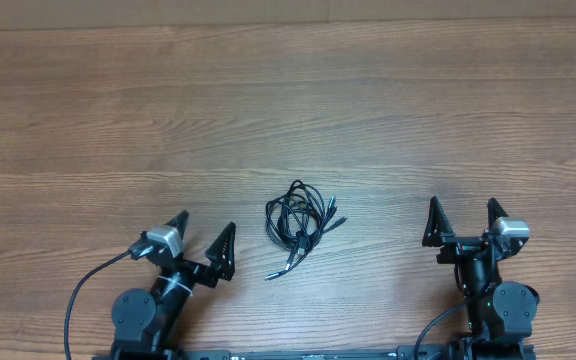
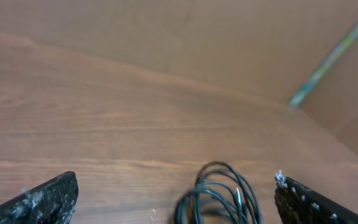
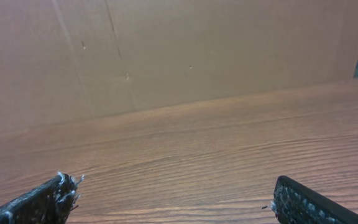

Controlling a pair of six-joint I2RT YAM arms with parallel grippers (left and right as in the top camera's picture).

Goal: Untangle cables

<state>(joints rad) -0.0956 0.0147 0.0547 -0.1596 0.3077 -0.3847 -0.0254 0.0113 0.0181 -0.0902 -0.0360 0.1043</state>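
The wood-grain table (image 1: 288, 100) fills nearly my whole overhead screen, brown planking from edge to edge. Both wrist cameras show me a plain cardboard wall (image 3: 166, 50) standing at the table's far side. On the left wrist feed a pale greenish strip (image 2: 331, 56) runs slantwise across that cardboard at the upper right.

The left arm (image 1: 138, 312) sits at the near edge on the left, angled a little toward the middle. The right arm (image 1: 498, 305) sits at the near edge on the right and points straight across the table. A thick black wire (image 1: 76, 295) loops out from the left arm's base.

The left gripper (image 1: 206, 222) has its jaws spread wide with nothing between them. It is near the bundle but not touching it. The right gripper (image 1: 461, 203) is likewise spread wide and holds nothing, well apart from the bundle.

The cables (image 1: 298, 215) lie on the table between the two arms, closer to the left one, bunched in a loose knot of overlapping black loops. On the left wrist feed I see those loops at the bottom edge, framed between that gripper's two fingers.

A few strands trail out of the knot. One plug tip (image 1: 272, 275) lies toward the near edge, at the bundle's lower left. Another plug end (image 1: 340, 222) pokes out on its right side.
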